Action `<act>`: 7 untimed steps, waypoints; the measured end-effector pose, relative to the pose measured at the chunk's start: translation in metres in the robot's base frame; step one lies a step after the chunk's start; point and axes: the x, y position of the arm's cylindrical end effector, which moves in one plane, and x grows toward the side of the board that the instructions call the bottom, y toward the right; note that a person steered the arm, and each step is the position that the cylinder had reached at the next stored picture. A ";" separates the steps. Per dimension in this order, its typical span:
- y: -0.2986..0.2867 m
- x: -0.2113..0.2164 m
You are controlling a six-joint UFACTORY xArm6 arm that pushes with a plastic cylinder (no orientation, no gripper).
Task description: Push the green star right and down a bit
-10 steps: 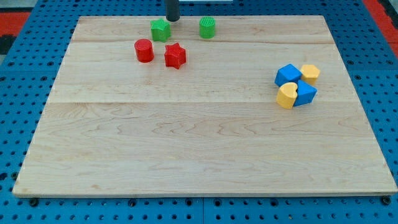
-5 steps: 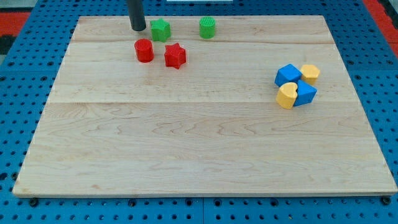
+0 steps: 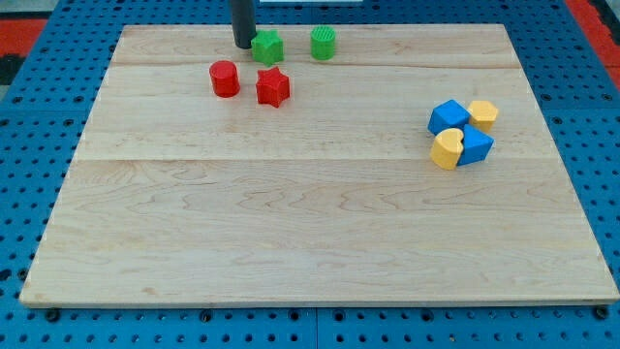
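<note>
Your tip (image 3: 243, 46) sits touching the green star (image 3: 267, 47) on its left, near the desk (image 3: 310, 223) top edge; no pincer shows.

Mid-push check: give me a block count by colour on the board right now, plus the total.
Green: 2, the green star with my tip against its left side, and the green cylinder.
Red: 2, the red cylinder and the red star.
Blue: 2, the upper blue block and the lower blue block.
Yellow: 2, the yellow heart and the yellow block.
Total: 8
</note>
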 end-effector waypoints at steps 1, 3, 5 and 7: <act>0.023 0.000; 0.071 -0.001; 0.091 -0.011; 0.095 0.000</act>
